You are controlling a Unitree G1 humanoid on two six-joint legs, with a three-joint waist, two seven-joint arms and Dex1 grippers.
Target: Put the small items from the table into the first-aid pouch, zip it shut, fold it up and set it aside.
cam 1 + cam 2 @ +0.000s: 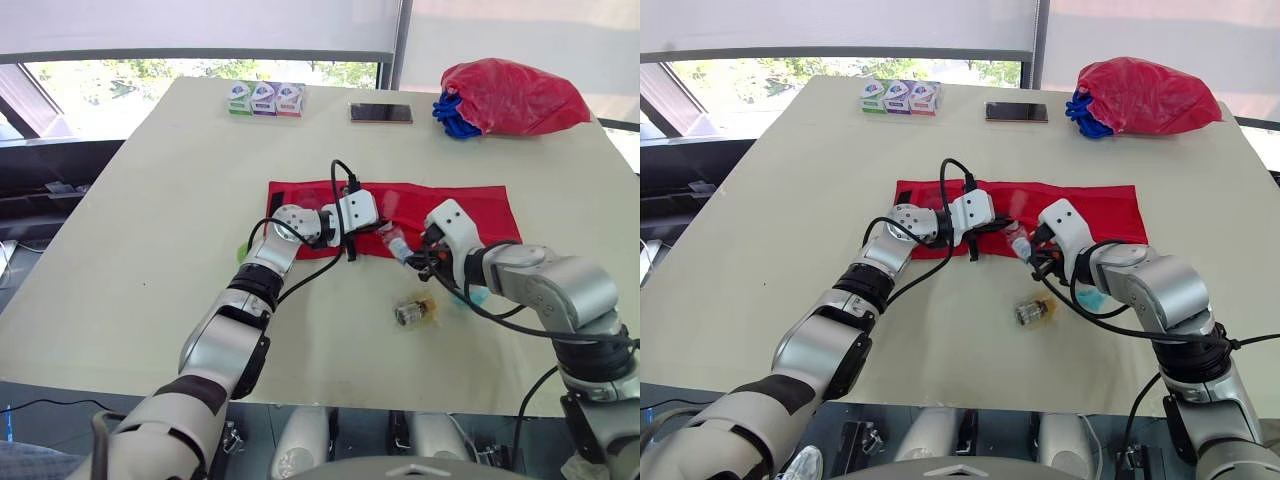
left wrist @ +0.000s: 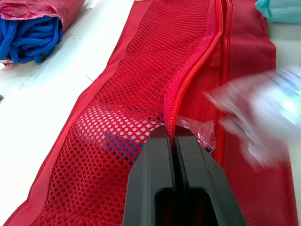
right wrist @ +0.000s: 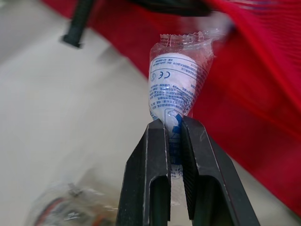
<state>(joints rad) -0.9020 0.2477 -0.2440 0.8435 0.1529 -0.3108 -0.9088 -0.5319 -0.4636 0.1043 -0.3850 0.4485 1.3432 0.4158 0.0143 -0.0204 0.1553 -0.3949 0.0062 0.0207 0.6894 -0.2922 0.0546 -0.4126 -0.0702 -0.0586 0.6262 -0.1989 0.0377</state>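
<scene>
Head view: the red first-aid pouch [image 1: 470,205] lies unfolded and flat in the middle of the tabletop [image 1: 150,220]. Your left fingers [image 1: 378,220] sit near its middle. Your right fingers [image 1: 415,252] are just beside them, off the pouch's near long edge, carrying a clear-wrapped bandage roll [image 1: 395,240] whose tip reaches the pouch's edge. A second small wrapped item [image 1: 415,311] lies loose on the tabletop nearer the robot, apart from the pouch. A teal packet [image 1: 478,296] shows partly behind the right forearm. Along the far edge you have three small boxes [image 1: 264,99], a phone [image 1: 380,113] and a red bag [image 1: 515,95] with blue cord [image 1: 450,115] spilling out. Left wrist view: the fingers are clenched on the zipper edge of the mesh pocket, which is raised off the backing so that a gap stands open. The bandage roll is blurred, just beside that gap. Right wrist view: the fingers grasp the roll by its lower end, its crimped top against the red fabric.
</scene>
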